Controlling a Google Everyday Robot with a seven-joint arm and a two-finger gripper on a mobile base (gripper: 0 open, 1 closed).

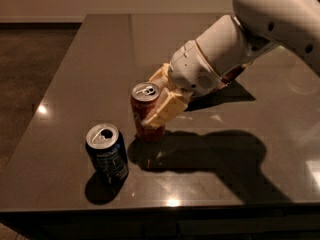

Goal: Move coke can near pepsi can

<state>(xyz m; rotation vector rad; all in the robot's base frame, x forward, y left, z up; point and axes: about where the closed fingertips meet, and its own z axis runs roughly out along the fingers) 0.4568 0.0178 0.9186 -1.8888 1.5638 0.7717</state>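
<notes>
The coke can [142, 115], red-orange with a silver top, stands upright near the middle of the dark table [90, 64]. My gripper [159, 104] is shut on it, its cream fingers [167, 110] clasped around the can's right side. The pepsi can [106, 153], dark navy with an open silver top, stands upright just to the front left of the coke can, a small gap between them.
A snack bag [232, 75] lies behind my arm, mostly hidden by it. The table's front edge [160, 206] runs close below the pepsi can. The floor lies to the left of the table.
</notes>
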